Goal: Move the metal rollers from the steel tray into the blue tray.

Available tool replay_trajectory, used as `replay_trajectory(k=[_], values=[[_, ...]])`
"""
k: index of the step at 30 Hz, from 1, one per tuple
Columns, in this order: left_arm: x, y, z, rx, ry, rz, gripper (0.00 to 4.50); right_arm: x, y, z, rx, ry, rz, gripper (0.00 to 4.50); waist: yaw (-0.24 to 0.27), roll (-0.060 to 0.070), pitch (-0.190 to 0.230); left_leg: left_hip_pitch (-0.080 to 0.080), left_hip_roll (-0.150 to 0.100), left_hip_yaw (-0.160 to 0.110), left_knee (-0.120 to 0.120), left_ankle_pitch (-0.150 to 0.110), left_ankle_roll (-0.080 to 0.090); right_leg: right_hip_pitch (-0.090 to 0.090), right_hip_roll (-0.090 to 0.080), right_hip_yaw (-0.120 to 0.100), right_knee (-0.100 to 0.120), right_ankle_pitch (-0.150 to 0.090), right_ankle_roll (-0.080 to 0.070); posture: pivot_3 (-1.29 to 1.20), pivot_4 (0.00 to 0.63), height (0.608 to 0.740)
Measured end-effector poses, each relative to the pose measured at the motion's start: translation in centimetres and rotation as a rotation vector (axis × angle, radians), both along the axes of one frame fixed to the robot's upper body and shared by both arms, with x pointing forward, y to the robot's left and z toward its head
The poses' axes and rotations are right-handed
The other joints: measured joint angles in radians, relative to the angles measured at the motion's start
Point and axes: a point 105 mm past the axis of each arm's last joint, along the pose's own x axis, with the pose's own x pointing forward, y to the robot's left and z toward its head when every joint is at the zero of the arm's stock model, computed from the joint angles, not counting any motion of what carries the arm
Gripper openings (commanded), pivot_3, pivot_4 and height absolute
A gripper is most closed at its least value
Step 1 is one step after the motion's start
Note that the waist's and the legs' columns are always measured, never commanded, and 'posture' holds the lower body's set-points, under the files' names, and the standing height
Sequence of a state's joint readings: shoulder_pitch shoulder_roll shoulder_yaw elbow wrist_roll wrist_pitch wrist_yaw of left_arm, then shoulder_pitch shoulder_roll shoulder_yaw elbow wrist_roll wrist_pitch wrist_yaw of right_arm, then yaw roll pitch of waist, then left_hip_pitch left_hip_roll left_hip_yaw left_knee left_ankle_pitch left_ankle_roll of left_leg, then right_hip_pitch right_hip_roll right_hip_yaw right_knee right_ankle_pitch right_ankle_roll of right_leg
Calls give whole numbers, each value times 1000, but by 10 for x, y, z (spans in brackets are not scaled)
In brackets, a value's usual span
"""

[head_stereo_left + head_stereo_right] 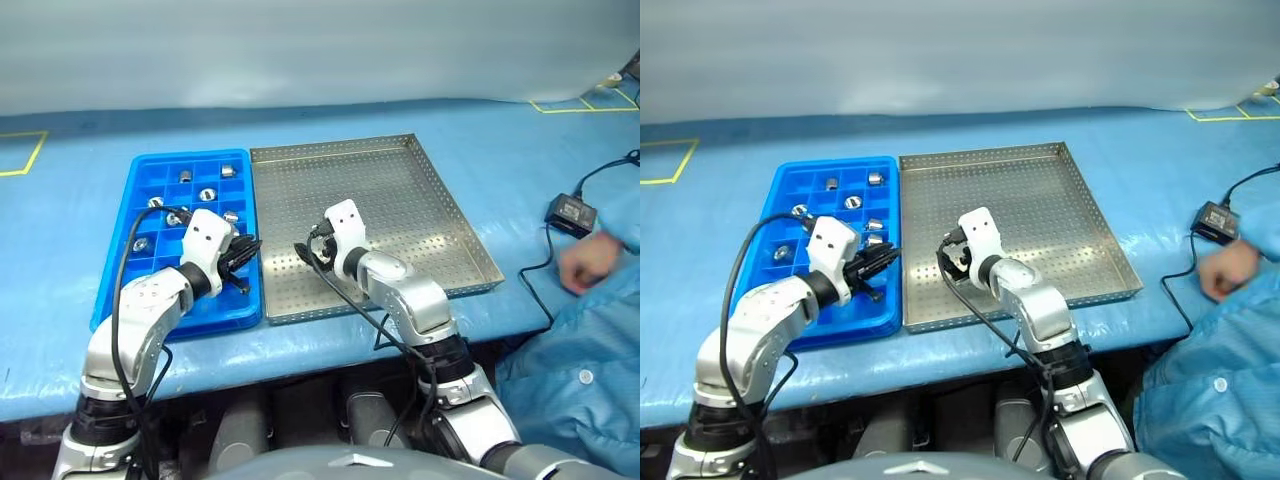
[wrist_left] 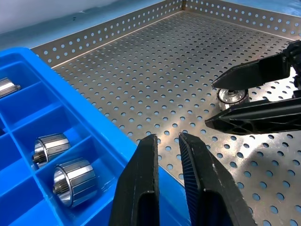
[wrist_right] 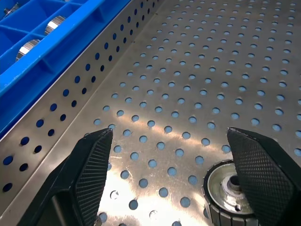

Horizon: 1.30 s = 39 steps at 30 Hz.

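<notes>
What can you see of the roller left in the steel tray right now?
The last roller is a short, shiny metal cylinder with a ribbed side, a bright flat face and a central hole. It stands on end on the steel tray floor near its front edge, between the right gripper's open fingers, close by one pad; contact is unclear.

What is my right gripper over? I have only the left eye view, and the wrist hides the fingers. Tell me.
Observer: One roller lies on the steel tray, between the open fingers of the right gripper and close to one of them.
Operator: Now report the left gripper.
Observer: The left gripper is shut and empty, over the right rim of the blue tray, right beside the steel tray.
</notes>
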<state>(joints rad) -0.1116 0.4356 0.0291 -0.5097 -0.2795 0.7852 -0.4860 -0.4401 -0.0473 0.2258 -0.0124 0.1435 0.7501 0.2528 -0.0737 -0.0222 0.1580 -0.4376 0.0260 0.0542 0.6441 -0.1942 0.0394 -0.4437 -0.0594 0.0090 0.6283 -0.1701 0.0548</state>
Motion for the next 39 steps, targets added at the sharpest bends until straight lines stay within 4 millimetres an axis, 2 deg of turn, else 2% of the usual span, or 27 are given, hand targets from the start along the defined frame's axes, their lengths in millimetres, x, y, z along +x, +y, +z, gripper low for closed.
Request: replay_trajectory(k=[4,13,24,27,32,39], values=[[-5,2,-4,5,18,11,757,4,-5,-5,-26,-9,-27,4078,13,0,0,-1,0,0,1,0,0,0,0,0,0,0,0,-1,150,740],[-7,3,-4,5,17,26,757,10,-23,3,-73,-58,-76,4078,16,0,0,-1,1,0,1,0,0,0,0,-2,0,0,-1,-14,150,740],[-6,2,-3,5,12,29,757,7,-32,-13,-109,20,-149,4078,16,0,0,-1,1,0,2,0,0,0,0,-2,0,0,-1,-15,150,740],[-6,3,-3,5,11,31,712,9,-37,-17,-135,35,-183,3509,16,0,0,-1,1,0,1,0,0,0,0,-2,0,0,-1,-10,150,740],[-6,4,-5,6,15,38,712,8,-38,-22,-149,54,-191,1891,16,0,0,-1,1,-1,1,0,0,0,0,-2,0,0,-1,-4,150,740],[-7,14,-4,-4,14,76,712,4,-34,-18,-119,59,-175,1891,17,0,0,-2,1,-1,2,0,0,-1,0,-3,0,0,-1,6,150,740]])
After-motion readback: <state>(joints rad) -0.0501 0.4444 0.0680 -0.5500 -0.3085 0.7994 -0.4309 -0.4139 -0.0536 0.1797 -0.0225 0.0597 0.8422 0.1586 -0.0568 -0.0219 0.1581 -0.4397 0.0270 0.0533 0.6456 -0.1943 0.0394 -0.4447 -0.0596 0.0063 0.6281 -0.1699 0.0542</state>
